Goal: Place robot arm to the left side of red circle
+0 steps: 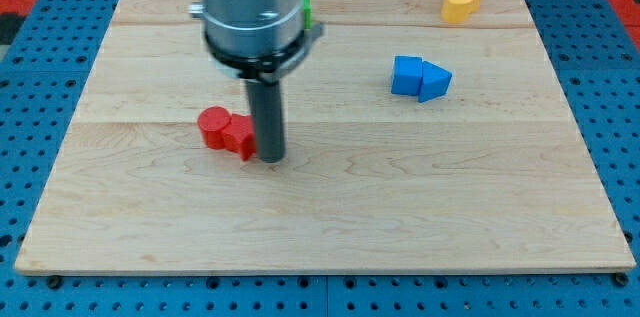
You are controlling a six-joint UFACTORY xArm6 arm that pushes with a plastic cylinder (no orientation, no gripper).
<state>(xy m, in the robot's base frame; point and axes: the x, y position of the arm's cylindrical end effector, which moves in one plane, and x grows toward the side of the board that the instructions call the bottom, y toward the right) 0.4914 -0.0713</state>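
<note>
A red round block [213, 126] sits on the wooden board left of centre. A second red block [240, 137], angular in shape, touches its right side. My tip [272, 158] rests on the board just right of the angular red block, touching or nearly touching it. The tip is to the right of the red circle, with the angular red block between them.
Two blue blocks [420, 77] sit together at the view's right of centre. A yellow block [462, 0] lies near the top right edge. A green block [308, 12] is mostly hidden behind the arm's body. The board [330, 227] lies on a blue pegboard.
</note>
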